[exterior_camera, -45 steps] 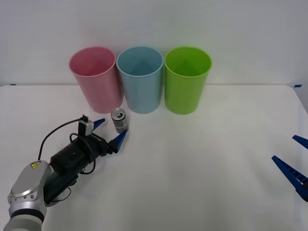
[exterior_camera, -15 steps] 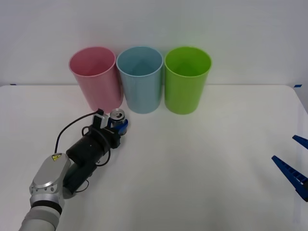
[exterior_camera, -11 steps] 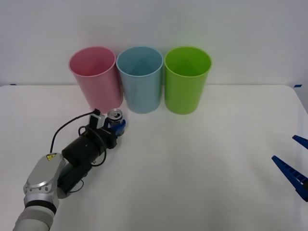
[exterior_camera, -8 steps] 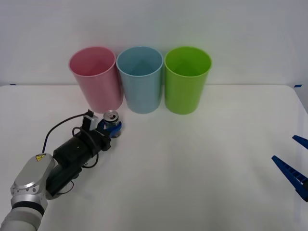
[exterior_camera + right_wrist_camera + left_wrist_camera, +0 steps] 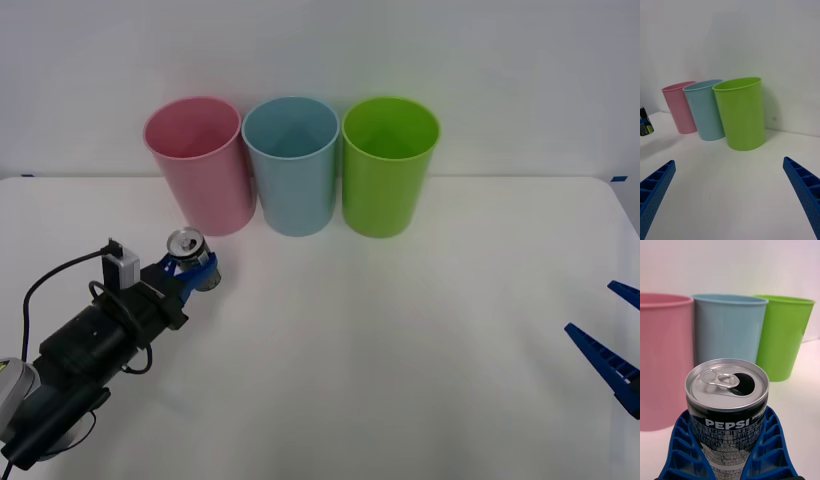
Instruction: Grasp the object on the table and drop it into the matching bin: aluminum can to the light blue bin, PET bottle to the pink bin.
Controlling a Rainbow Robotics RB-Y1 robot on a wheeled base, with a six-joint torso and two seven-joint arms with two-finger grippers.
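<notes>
My left gripper (image 5: 199, 268) is shut on the aluminum can (image 5: 189, 251), a small dark can with a silver lid and pull tab. The can is held at the left of the table (image 5: 400, 330), in front of the pink bin (image 5: 198, 165). In the left wrist view the can (image 5: 727, 412) sits between my blue fingers (image 5: 679, 450), with the pink bin (image 5: 662, 360) and the light blue bin (image 5: 728, 330) behind it. The light blue bin (image 5: 291, 165) stands in the middle of the row. My right gripper (image 5: 612, 340) waits open at the table's right edge.
A lime green bin (image 5: 389, 165) stands to the right of the light blue one; the three bins touch in a row along the table's back. The white wall rises just behind them. The can (image 5: 645, 125) also shows far off in the right wrist view.
My left gripper closed on the can, then lifted it, shifting a little to the left. The right arm has not moved.
</notes>
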